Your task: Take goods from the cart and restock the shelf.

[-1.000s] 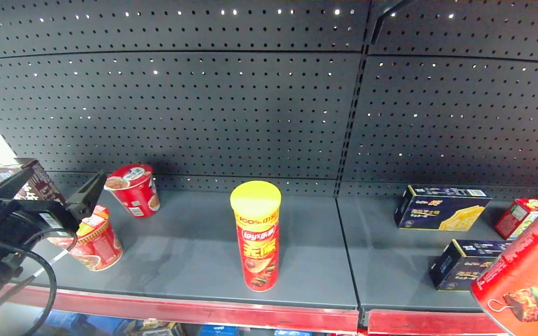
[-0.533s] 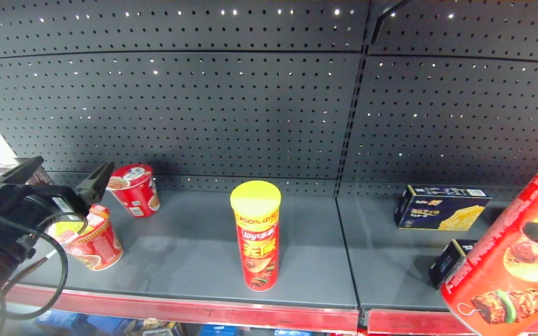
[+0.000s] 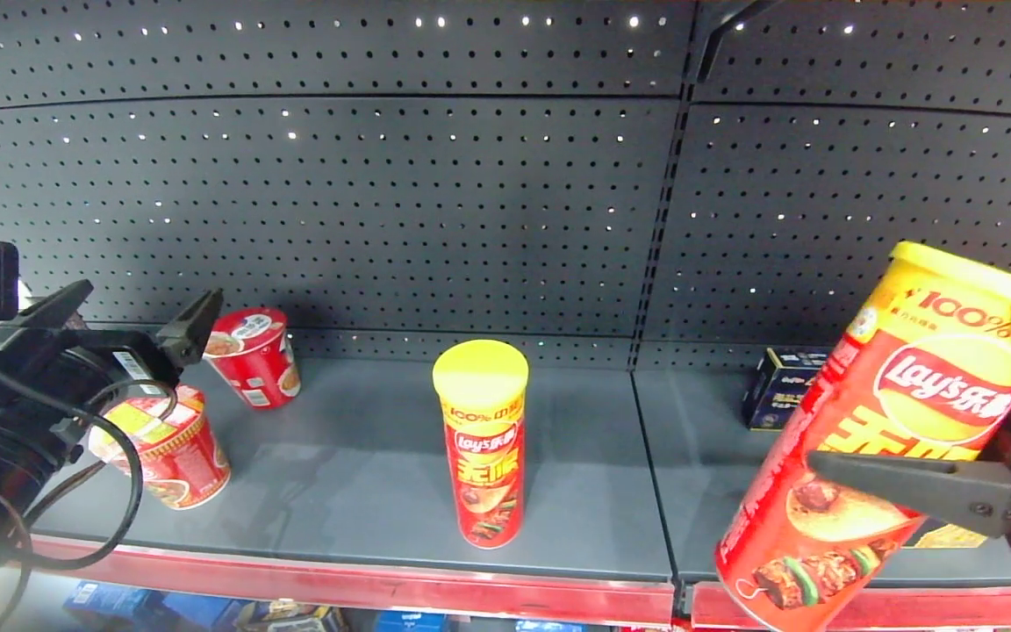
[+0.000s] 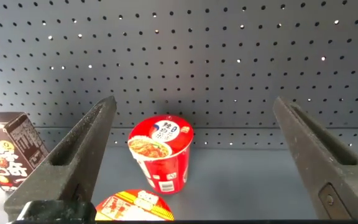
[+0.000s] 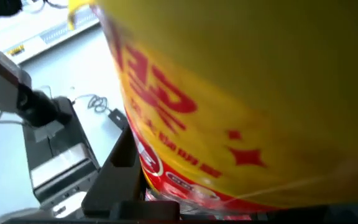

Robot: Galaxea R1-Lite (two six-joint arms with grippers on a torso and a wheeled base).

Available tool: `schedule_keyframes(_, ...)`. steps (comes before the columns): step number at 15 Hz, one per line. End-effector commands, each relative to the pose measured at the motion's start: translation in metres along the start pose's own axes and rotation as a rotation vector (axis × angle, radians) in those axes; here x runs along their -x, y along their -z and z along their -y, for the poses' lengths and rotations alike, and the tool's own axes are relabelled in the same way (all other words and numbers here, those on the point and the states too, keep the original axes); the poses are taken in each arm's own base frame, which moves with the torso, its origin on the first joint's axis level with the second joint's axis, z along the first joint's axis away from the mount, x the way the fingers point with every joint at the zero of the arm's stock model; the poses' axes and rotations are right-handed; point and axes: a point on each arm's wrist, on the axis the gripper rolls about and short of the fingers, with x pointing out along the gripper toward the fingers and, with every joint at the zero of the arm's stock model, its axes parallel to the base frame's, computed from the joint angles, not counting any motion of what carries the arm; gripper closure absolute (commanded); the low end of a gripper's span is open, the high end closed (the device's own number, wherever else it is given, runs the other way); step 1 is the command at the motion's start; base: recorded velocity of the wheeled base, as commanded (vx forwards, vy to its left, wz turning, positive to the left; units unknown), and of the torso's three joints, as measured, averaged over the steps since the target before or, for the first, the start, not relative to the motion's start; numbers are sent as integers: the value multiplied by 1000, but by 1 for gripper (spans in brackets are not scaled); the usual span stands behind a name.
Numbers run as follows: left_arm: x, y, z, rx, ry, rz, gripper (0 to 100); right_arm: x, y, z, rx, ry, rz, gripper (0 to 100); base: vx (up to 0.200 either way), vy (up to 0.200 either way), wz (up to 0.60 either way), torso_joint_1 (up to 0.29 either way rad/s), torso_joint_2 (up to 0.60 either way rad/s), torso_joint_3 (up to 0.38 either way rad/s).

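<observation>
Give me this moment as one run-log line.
right gripper: shut on held can, tilted, at shelf front | left gripper: open, facing rear cup | shelf can: upright, centre

The dark grey shelf (image 3: 356,474) has a red front edge and a pegboard back. A yellow-lidded chip tube (image 3: 480,443) stands upright mid-shelf, near the front edge. Toward the left end, one red noodle cup (image 3: 251,355) sits near the back and another (image 3: 174,452) near the front. A brown box (image 4: 8,149) stands at the back left corner. A dark blue box (image 3: 777,386) lies toward the right end, near the back.
</observation>
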Motion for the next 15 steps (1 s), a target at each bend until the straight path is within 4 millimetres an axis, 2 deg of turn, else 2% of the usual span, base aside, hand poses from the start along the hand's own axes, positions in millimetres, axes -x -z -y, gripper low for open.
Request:
schedule_keyframes(1,-2,0,0,0,1,0,0,-15,23,3,19,-27,-79,100,0,0,0,0,0,0)
schedule_keyframes(2,-4,0,0,1,1,5,0,-20,34,5,36,-37,-111,100,0,0,0,0,0,0)
schedule_keyframes(3,-6,0,1,1,1,5,0,-24,36,7,39,-39,-120,100,0,0,0,0,0,0)
schedule_keyframes(4,-11,0,1,-1,0,8,0,-40,37,17,38,-35,-126,100,0,0,0,0,0,0)
schedule_keyframes(7,-22,-1,2,-29,1,20,0,-71,37,35,72,-24,-61,100,0,0,0,0,0,0)
schedule_keyframes(10,-28,-4,2,-27,0,38,0,-78,43,38,57,-31,-86,100,0,0,0,0,0,0)
schedule_keyframes(12,-28,-4,2,-32,-2,40,0,-91,49,45,36,-34,-108,100,0,0,0,0,0,0)
schedule_keyframes(15,-28,-4,2,-32,-2,43,0,-113,39,64,69,-7,-56,100,0,0,0,0,0,0)
